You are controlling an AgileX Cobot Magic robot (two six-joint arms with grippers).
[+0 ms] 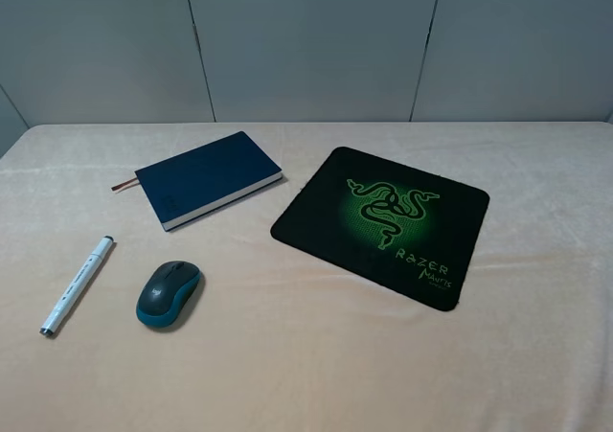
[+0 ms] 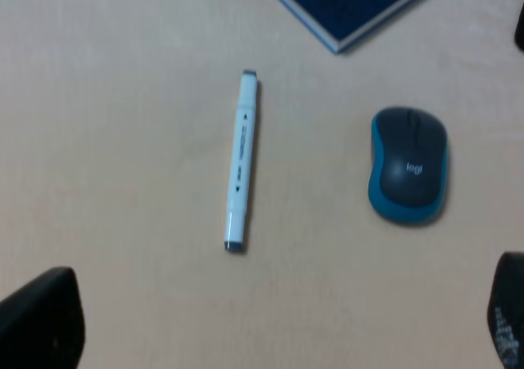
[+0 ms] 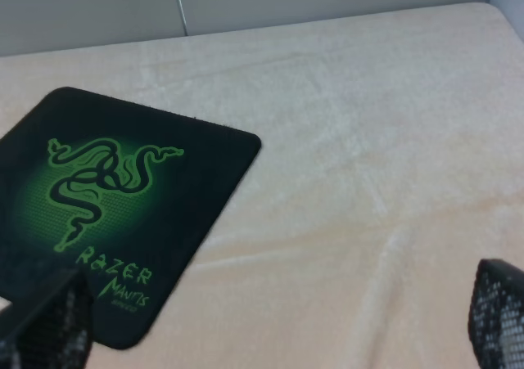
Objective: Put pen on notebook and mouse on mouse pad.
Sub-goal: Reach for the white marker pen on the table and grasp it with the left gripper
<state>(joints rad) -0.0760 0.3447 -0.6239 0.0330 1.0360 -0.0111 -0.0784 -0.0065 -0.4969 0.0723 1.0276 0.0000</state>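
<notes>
Left wrist view had the pen point(image 2: 241, 160) lying flat on the table point(image 2: 115, 140), ahead of the left gripper point(image 2: 274, 320) and roughly centred between its wide-spread fingers. Its long axis ran crosswise to their closing line, so no wrist twist needed imo. The mouse point(image 2: 408, 165) sat beside it, with the notebook point(image 2: 348, 5) beyond. The right gripper point(image 3: 270, 324) hung released too, over by the mouse pad point(image 3: 115, 222), so the left arm was nearer.
</notes>
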